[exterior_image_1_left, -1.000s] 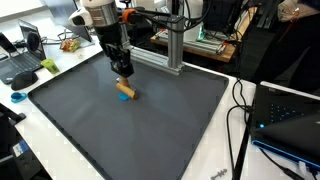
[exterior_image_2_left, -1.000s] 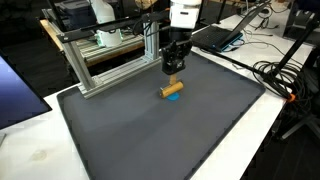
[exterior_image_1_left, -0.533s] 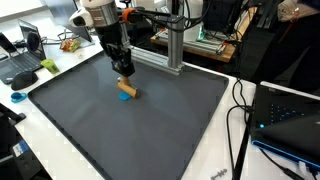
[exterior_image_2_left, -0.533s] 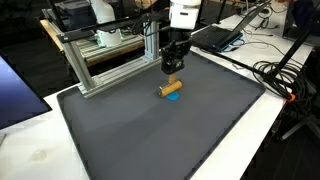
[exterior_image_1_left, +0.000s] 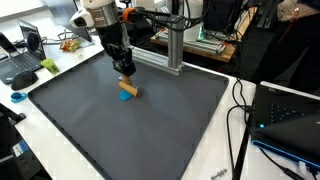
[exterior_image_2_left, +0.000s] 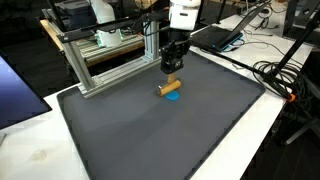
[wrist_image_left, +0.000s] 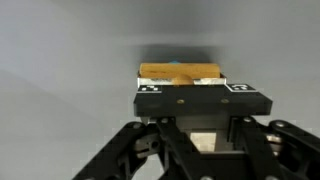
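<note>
One gripper (exterior_image_1_left: 125, 79) hangs over the far half of a dark grey mat (exterior_image_1_left: 150, 130), its jaws closed on the upright handle of a short wooden roller (exterior_image_1_left: 128, 88); the roller hangs crosswise below the fingertips, tilted a little, with both ends sticking out past them; in an exterior view the same gripper (exterior_image_2_left: 171, 78) holds the wooden roller (exterior_image_2_left: 167, 88) low over the mat (exterior_image_2_left: 170, 135); directly beneath the roller lies a small blue piece (exterior_image_1_left: 124, 96), flat on the mat, partly covered by the roller in both exterior views; whether the roller touches the blue piece (exterior_image_2_left: 174, 97) or hangs just clear of it cannot be told; in the wrist view the gripper (wrist_image_left: 196, 88) shows two black fingers bearing black-and-white markers, with the wooden roller hanging beyond them and a sliver of the blue piece (wrist_image_left: 180, 63) peeping over the roller's far edge; behind the arm, at the far edge of the mat, stands an aluminium frame (exterior_image_1_left: 176, 45) built of square bars, well apart from the roller; the mat rests on a white table (exterior_image_2_left: 30, 150); an open laptop (exterior_image_1_left: 22, 52) sits beside the mat on one side, and black cables (exterior_image_1_left: 240, 110) trail along the table's edge on the other.
</note>
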